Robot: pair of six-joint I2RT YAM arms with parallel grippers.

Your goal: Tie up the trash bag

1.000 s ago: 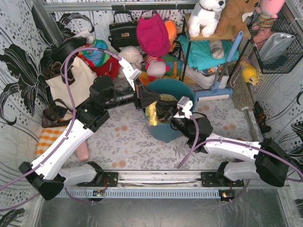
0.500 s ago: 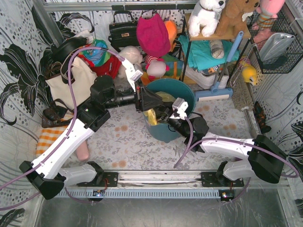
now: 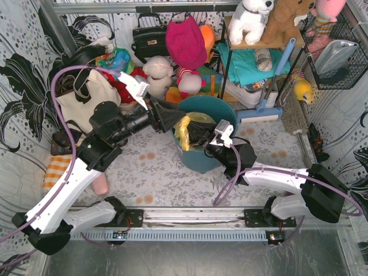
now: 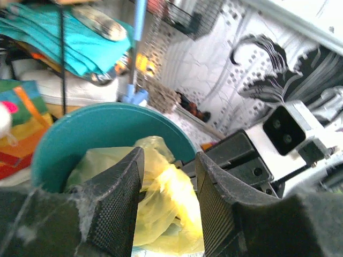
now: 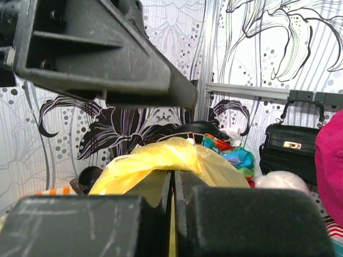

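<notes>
The yellow trash bag (image 3: 185, 130) sits inside the teal bin (image 3: 228, 112), with a bunch of its plastic pulled up at the bin's left rim. My right gripper (image 3: 200, 137) reaches in from the right and is shut on that bunch. In the right wrist view a thin yellow strip runs between the closed jaws of the right gripper (image 5: 172, 184), and the trash bag (image 5: 161, 155) drapes over their tips. My left gripper (image 3: 174, 119) hovers at the bin's left edge. Seen from the left wrist, the left gripper (image 4: 169, 182) is open, and the trash bag (image 4: 161, 203) lies beyond the gap, untouched.
A cream tote bag (image 3: 86, 98) stands behind the left arm. A black handbag (image 3: 149, 37) and soft toys (image 3: 185, 43) line the back wall. A shelf with teal cloth (image 3: 247, 64) and a blue dustpan (image 3: 259, 112) stand at the back right. An orange striped cloth (image 3: 57, 169) lies left.
My left gripper has opened, let go of the bag and drawn back to the left of the bin. The right gripper stays shut on the bag's plastic.
</notes>
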